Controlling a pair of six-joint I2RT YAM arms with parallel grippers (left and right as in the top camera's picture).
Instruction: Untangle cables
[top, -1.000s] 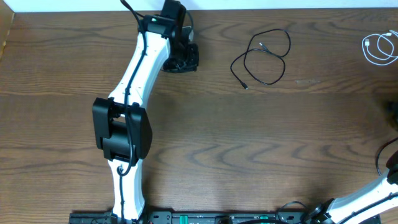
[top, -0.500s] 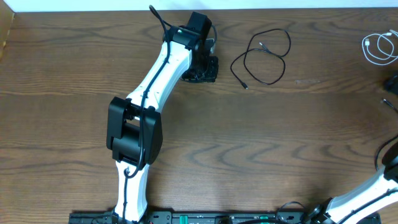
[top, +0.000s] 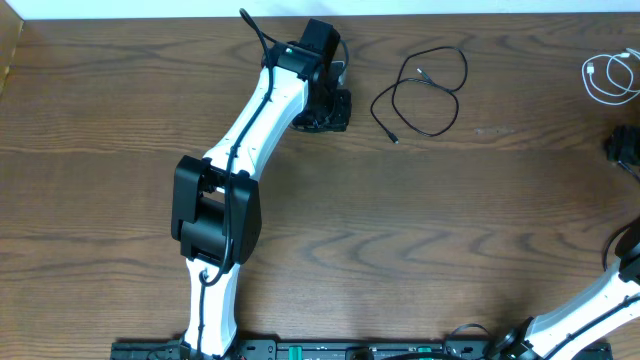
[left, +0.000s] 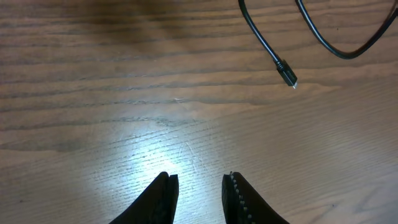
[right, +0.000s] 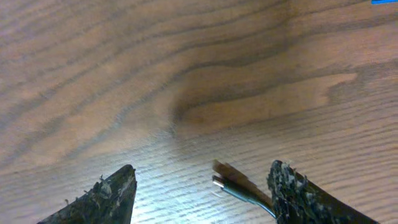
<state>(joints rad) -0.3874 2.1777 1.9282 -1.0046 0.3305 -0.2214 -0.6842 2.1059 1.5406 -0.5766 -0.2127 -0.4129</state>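
My left pincer (left: 199, 180) stands slightly spread near the black cable (top: 425, 92), by the far edge of the worktop (top: 450, 220). My right pincer (right: 202, 174) gapes wide near the white cable (top: 610, 78) at the far right corner.

Surface (top: 480, 220) – dark brown wood, wavy grain with lighter streaks. The black cable (left: 262, 38) has a silvery plug tip, the white cable (top: 610, 78) is all white. Left arm (top: 255, 120) – white shell, black joints.
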